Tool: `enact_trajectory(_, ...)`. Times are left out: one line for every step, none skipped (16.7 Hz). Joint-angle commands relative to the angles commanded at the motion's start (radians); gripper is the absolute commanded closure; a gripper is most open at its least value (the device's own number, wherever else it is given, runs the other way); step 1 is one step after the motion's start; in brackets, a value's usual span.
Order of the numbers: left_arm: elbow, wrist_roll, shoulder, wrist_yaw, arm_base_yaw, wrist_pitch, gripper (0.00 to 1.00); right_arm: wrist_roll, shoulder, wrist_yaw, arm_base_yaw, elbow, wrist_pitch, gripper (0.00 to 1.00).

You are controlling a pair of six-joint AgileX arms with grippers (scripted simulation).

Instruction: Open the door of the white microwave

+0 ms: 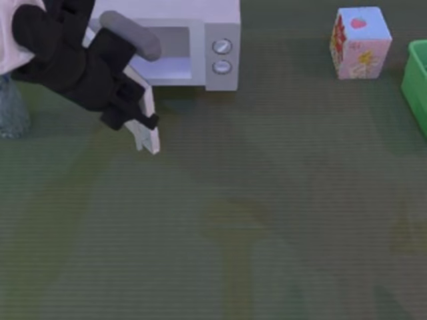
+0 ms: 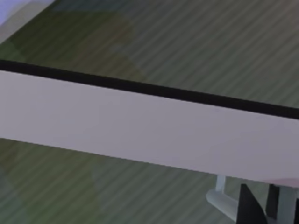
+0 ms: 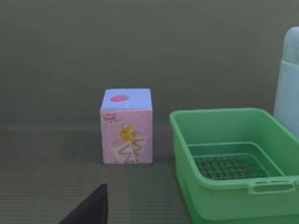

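The white microwave stands at the back left, two silver knobs on its front panel. Its door is swung wide out from the cavity toward the table's front, edge-on in the top view. My left gripper is at the door's free end, shut on the thin handle. In the left wrist view the door crosses as a white band, and dark fingers sit on either side of the handle. My right arm is out of the top view; a dark part of its gripper shows low in its wrist view.
A pastel carton with a strawberry picture stands at the back right, beside a green basket at the right edge. A translucent object stands at the left edge. A pale tall object rises behind the basket.
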Motion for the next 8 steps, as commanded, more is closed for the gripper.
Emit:
enact_trajectory(0.0,0.0,0.0,0.0,0.0,0.0,1.0,0.0,0.0,0.0,0.0,0.0,0.0,0.0)
enact_trajectory(0.0,0.0,0.0,0.0,0.0,0.0,1.0,0.0,0.0,0.0,0.0,0.0,0.0,0.0)
enact_trajectory(0.0,0.0,0.0,0.0,0.0,0.0,1.0,0.0,0.0,0.0,0.0,0.0,0.0,0.0)
enact_trajectory(0.0,0.0,0.0,0.0,0.0,0.0,1.0,0.0,0.0,0.0,0.0,0.0,0.0,0.0)
enact_trajectory(0.0,0.0,0.0,0.0,0.0,0.0,1.0,0.0,0.0,0.0,0.0,0.0,0.0,0.0)
enact_trajectory(0.0,0.0,0.0,0.0,0.0,0.0,1.0,0.0,0.0,0.0,0.0,0.0,0.0,0.0)
enact_trajectory(-0.002,-0.002,0.002,0.005,-0.004,-0.001,1.0,0.0,0.0,0.0,0.0,0.0,0.0,0.0)
enact_trajectory(-0.002,0.001,0.001,0.006,-0.003,-0.001,1.0,0.0,0.0,0.0,0.0,0.0,0.0,0.0)
